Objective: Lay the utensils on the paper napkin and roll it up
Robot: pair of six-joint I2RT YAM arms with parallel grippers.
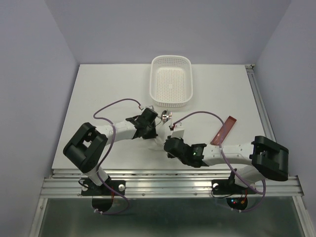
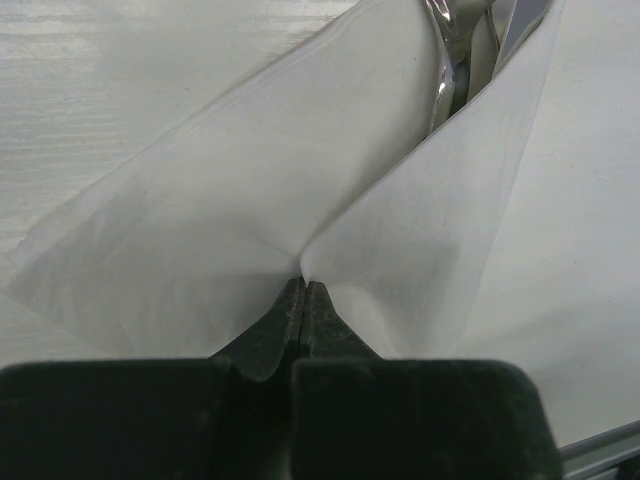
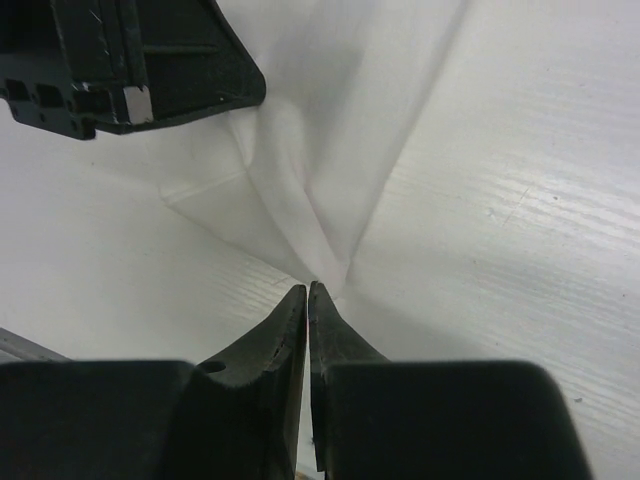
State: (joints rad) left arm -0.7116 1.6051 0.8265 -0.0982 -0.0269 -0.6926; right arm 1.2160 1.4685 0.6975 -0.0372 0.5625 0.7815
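The napkin (image 2: 250,200) sits on the table (image 1: 108,94) just on the near side of the basket (image 1: 171,81). It is pulled up into two slanting folds, and the spoon (image 2: 446,75) is tucked in the valley between them, its shiny metal showing at the end toward the basket. The left tool (image 2: 303,290) is pressed fully shut on the paper where the two folds meet. The right tool (image 3: 308,292), a little further from the basket, has its tips together just above a corner of the same sheet. The paper looks thin, soft and very light, so it will likely crumple, slip or tear if tugged, and a roll may spring loose. Edges and folds are the places to hold it. The spoon is stiff, smooth and heavier, and could slide out of a loose wrap
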